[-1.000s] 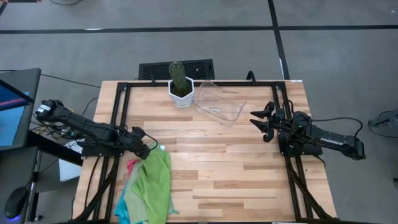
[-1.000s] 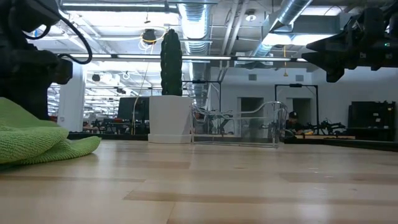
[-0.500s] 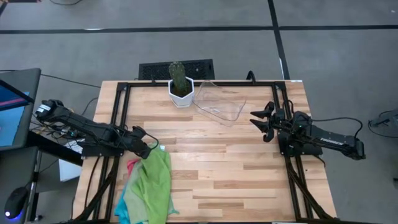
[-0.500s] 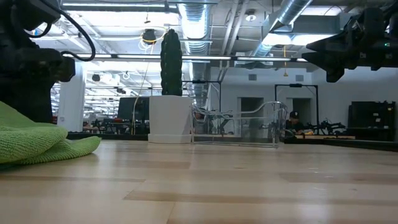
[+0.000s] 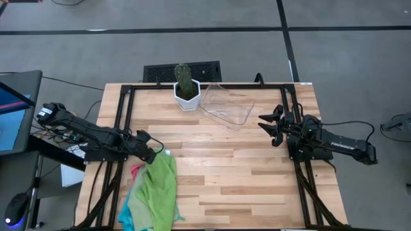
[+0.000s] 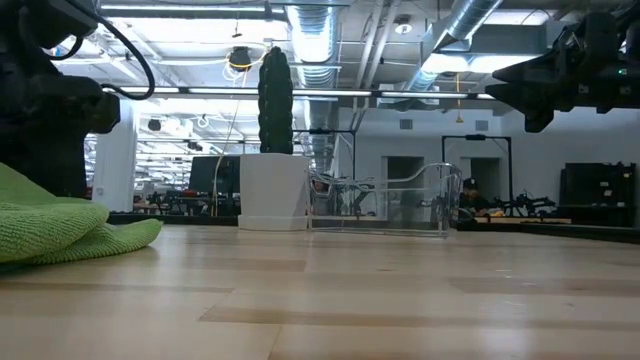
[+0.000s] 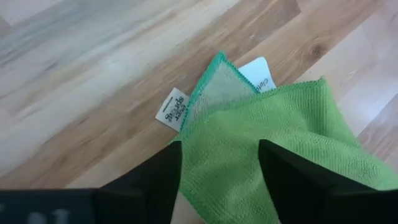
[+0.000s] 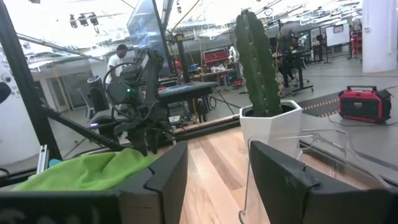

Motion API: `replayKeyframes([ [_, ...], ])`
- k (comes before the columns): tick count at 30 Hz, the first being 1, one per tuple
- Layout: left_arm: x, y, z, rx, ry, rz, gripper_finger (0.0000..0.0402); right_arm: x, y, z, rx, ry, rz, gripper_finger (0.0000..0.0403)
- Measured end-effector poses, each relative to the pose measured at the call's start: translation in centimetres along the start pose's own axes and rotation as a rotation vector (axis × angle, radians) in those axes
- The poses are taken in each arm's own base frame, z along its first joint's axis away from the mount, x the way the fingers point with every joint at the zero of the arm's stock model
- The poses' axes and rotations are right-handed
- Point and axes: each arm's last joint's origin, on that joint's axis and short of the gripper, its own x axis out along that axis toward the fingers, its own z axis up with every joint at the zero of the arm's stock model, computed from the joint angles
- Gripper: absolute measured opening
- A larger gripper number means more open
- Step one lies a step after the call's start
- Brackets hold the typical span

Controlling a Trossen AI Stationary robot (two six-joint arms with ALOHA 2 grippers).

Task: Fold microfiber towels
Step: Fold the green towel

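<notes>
- High view: a grey floor crossed by dark lines is surrounding a wooden table (image 5: 231, 167) with a black frame. A white pot holding a cactus (image 5: 185, 88) is standing at the far edge, and a clear plastic tray (image 5: 226, 106) is lying just beside it. The microfiber towels (image 5: 154, 192) are lying piled at the near left corner, green on top, with pink and turquoise edges peeking out. The left gripper (image 5: 154, 151) is hovering at the pile's far corner. The right gripper (image 5: 270, 127) is waiting near the right edge, well apart from the towels, beside the tray.
- Low view: a workshop with ceiling ducts and lights is stretching behind the table. A green towel (image 6: 70, 228) is lying bunched at the left, with the left arm's dark bulk hanging above it. The cactus pot (image 6: 272, 190) and the tray (image 6: 385, 205) are standing in the middle distance. The right arm is reaching in high at the right.
- Left wrist view: bare wood planks are filling the background. The left gripper (image 7: 220, 177) is standing with fingers spread apart, holding nothing, over a green towel's corner (image 7: 273, 149). Two white labels (image 7: 175, 109) are showing beside that corner.
- Right wrist view: the workshop is showing beyond, with a person standing far off. The right gripper (image 8: 217, 174) is standing parted and empty. The cactus (image 8: 258, 65) and the tray's wall (image 8: 323, 162) are standing ahead, and the left arm is hanging over the green towels (image 8: 93, 171).
</notes>
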Motion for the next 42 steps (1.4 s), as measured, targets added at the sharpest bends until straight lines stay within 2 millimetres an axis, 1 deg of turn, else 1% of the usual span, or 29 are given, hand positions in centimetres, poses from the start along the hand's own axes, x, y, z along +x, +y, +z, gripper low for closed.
replayKeyframes([
  [2,0.1,0.0,0.0,-0.011,0.006,0.005,0.0231,0.0,0.0,0.0,0.0,0.0,0.0,0.0196],
  [4,0.2,0.0,-0.1,-0.011,0.021,0.011,0.0237,0.0,0.0,0.0,0.0,0.0,0.0,0.0196],
  [7,0.4,-0.2,-0.1,-0.011,0.038,0.009,0.0236,0.0,0.0,0.0,0.0,0.001,0.0,0.0197],
  [10,0.7,-0.7,-0.1,0.006,0.042,-0.017,0.0225,0.0,0.0,0.0,0.0,0.001,0.0,0.0198],
  [14,1.0,-1.0,-0.1,0.03,0.042,-0.028,0.0195,0.0,0.0,0.0,0.0,0.0,0.0,0.0196],
  [22,1.2,-1.1,-0.1,0.03,0.034,-0.025,0.0111,0.0,0.0,0.0,0.0,0.0,0.0,0.0194],
  [27,0.5,-1.8,0.4,0.024,0.007,-0.054,0.0083,0.0,0.0,0.0,0.0,0.0,0.0,0.0192],
  [31,-0.1,-2.5,0.7,0.053,-0.015,-0.074,0.0078,0.0,0.0,0.0,0.0,0.0,0.0,0.0191],
  [35,-0.1,-2.5,0.8,0.054,-0.019,-0.074,0.0081,0.0,0.0,0.0,0.0,0.0,0.0,0.0191],
  [39,-0.1,-2.6,0.8,0.053,-0.025,-0.077,0.009,0.0,0.0,0.0,0.0,0.0,0.0,0.0189],
  [42,-0.1,-2.8,0.9,0.061,-0.036,-0.101,0.0104,0.0,0.0,0.0,0.0,0.0,0.0,0.019],
])
